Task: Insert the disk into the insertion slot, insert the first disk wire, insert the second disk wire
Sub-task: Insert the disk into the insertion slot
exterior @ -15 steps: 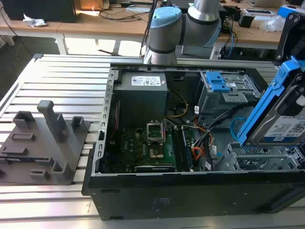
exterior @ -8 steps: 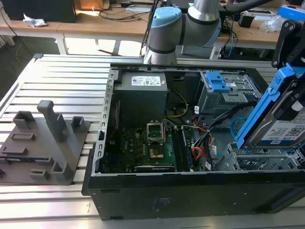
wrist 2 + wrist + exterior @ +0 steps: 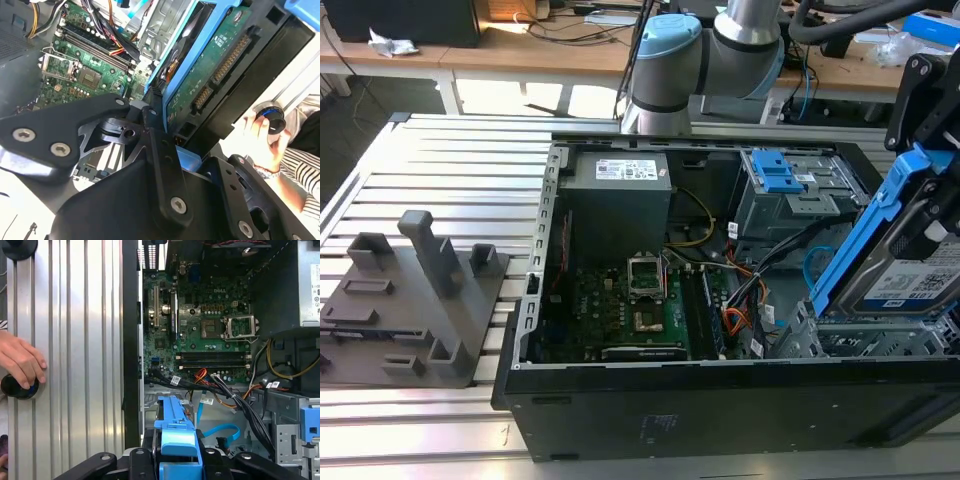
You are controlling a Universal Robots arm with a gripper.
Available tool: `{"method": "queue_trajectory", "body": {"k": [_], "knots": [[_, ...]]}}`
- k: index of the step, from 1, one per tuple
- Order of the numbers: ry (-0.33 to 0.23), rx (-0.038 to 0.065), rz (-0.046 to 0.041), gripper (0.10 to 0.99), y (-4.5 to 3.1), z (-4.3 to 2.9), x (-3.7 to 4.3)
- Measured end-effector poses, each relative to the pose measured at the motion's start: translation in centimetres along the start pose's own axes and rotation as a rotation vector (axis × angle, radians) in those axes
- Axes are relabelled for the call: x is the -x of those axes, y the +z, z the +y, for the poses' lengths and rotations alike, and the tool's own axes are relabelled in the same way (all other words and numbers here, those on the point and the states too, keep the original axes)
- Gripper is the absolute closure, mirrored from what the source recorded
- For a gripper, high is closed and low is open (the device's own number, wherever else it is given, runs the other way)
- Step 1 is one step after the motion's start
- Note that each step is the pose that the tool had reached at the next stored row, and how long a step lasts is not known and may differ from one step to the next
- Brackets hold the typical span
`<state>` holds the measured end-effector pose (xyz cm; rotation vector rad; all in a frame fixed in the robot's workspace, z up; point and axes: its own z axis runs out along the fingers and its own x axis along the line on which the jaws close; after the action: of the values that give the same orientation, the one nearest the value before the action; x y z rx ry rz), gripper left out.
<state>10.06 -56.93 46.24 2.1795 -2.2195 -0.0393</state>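
While the claw [image 3: 176, 462] is clamped tight on the disk [image 3: 908, 268], the drive hangs tilted, with its upper end at the claw and its lower end dipping to the insertion slot [image 3: 835, 342] just beneath. It isn't seated yet, and I can't tell if they touch. The disk has a flat silver body w/ a white-and-blue label, framed by a bright blue plastic caddy. In the second wrist view its underside is a green circuit board w/ connectors. The slot is grey perforated sheet metal, approx. as wide as the disk. The second disk wire [image 3: 221, 432], thin & light blue, curls in a loop just ahead of the claw, near black cables [image 3: 245, 400]. A person's hand [image 3: 20, 360] rests on a dark round knob [image 3: 15, 386] outside the case, well to the claw's side.
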Motion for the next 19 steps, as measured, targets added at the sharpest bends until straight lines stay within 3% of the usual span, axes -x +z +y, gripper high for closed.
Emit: {"method": "queue_trajectory", "body": {"k": [16, 19], "knots": [[0.0, 0.0, -0.0001, 0.718, 1.51, -0.09, 0.01], [0.0, 0.0, 0.0001, 0.718, 2.3, -0.3, 0.04]]}}
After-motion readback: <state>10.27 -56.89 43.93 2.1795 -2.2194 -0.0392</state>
